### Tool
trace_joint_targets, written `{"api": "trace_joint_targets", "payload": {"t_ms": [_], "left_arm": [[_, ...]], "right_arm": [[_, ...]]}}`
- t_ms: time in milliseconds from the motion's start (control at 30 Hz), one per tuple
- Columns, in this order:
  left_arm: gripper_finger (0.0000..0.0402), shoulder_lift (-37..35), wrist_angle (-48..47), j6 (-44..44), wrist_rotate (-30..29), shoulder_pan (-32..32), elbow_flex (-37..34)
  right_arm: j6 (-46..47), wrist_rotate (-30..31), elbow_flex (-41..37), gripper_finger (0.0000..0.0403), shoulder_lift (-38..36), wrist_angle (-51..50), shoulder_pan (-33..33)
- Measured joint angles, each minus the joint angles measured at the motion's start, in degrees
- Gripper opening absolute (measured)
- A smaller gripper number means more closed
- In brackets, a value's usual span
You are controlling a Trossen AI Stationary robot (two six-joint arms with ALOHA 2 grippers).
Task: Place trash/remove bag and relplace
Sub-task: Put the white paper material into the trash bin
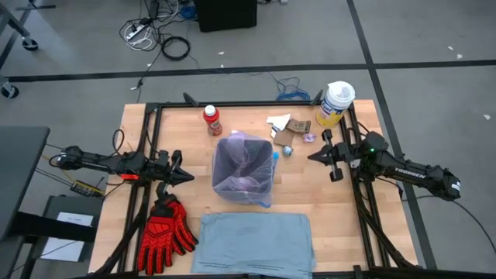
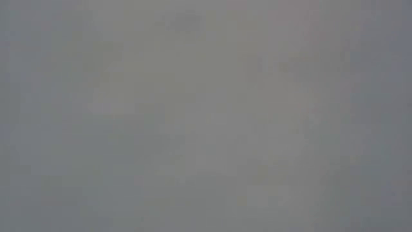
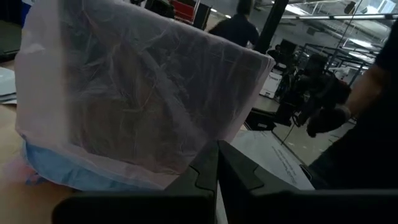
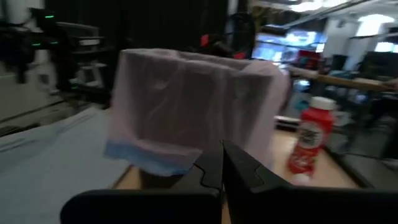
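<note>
At frame centre stands the translucent pink-lavender plastic bag, midway between both arms. The left gripper and right gripper point inward at it, fingers clenched on nothing; the white-capped little red bottle lies upper left, nearer the left.

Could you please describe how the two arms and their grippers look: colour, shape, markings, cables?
Both arms are black, slim and jointed. The right arm carries white lettering along its link and a small green light near the wrist. The left arm shows a red spot near its wrist and thin cables at its base. The left gripper and the right gripper each end in two dark, tapering fingers.
</note>
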Motion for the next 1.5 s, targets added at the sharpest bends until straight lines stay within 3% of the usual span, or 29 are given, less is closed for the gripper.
{"api": "trace_joint_targets", "payload": {"t_ms": [200,633,700,833,967,1100,1333,1500], "left_arm": [[0.0019,-0.02,5.14,4.73,-7.00,0.00,0.01],[0.0019,-0.01,12.80,6.06,-8.50,0.00,0.01],[0.0019,-0.02,13.44,6.93,-11.56,0.00,0.02],[0.0019,0.00,13.77,8.70,-23.28,0.00,0.01],[0.0019,0.00,19.34,7.55,-27.57,0.00,0.01],[0.0019,-0.02,25.81,9.04,-27.69,0.00,0.00],[0.0019,-0.02,36.27,7.39,-27.82,0.00,0.00],[0.0019,-0.04,45.58,3.19,-37.97,0.02,0.00]], "right_arm": [[0.66,1.22,0.01,0.0001,0.00,0.12,0.00],[-0.27,1.40,0.03,0.0001,0.02,0.53,0.00],[-1.38,3.74,0.03,0.0001,0.02,3.23,0.00],[12.05,7.60,0.03,0.0001,0.00,14.44,0.09],[23.91,17.31,0.05,0.0001,-0.02,20.42,0.09],[25.76,25.54,0.05,0.0001,0.19,19.68,0.09],[34.07,26.31,0.05,0.0001,0.28,20.61,0.13],[35.25,30.80,0.05,0.0001,0.28,23.83,0.13]]}}
